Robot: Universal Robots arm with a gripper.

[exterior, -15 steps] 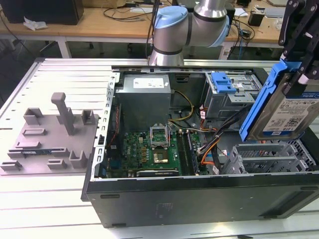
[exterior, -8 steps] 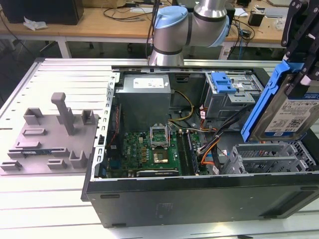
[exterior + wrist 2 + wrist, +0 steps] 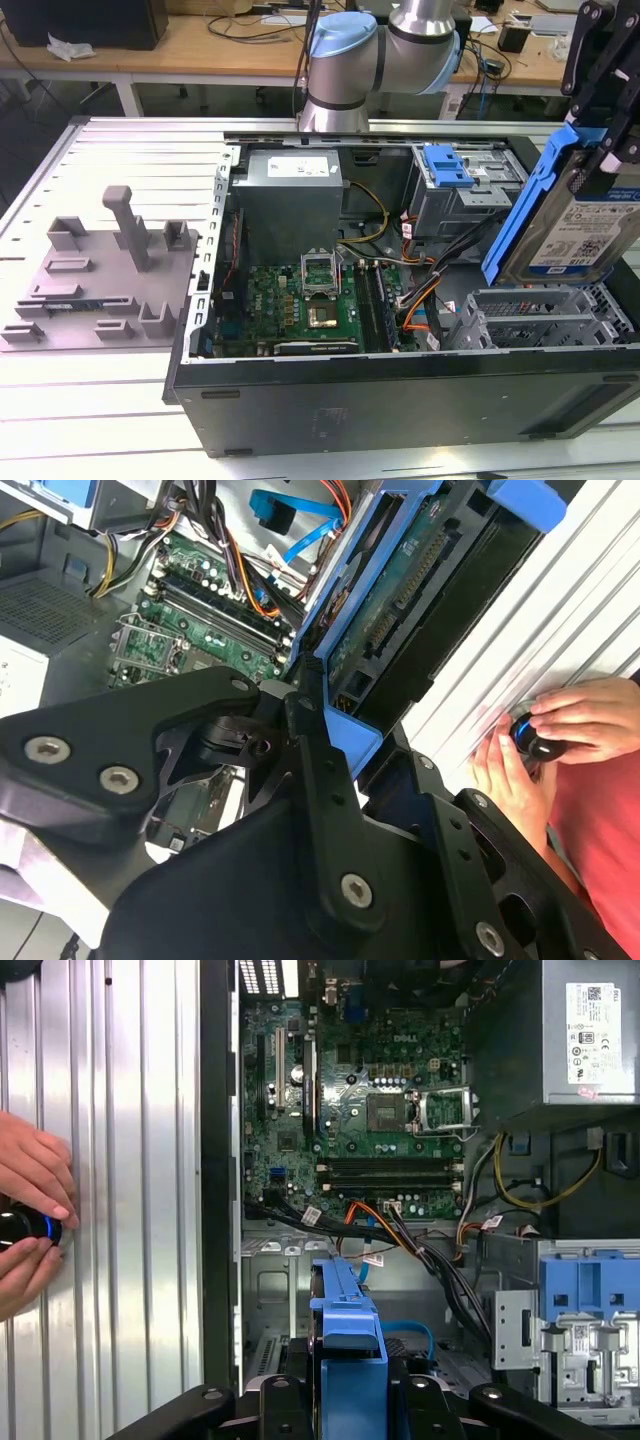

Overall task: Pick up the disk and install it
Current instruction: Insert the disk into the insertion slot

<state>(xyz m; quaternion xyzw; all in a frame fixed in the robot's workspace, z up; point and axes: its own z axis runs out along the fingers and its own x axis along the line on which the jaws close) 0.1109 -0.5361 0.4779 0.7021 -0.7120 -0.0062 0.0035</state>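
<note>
My tool (image 3: 605,140) is clamped on the disk (image 3: 575,215), holding it on edge at three o'clock in the exterior view, just above the grey drive cage (image 3: 535,315) inside the open computer case (image 3: 400,395). A person's hand (image 3: 30,1175) rests on the surface (image 3: 130,1210) beside the case.

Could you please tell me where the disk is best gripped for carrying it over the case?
Grip the disk at its upper end, across its thin side on the blue bracket, from above: it hangs on edge, and the gripper clamps it there.
</note>
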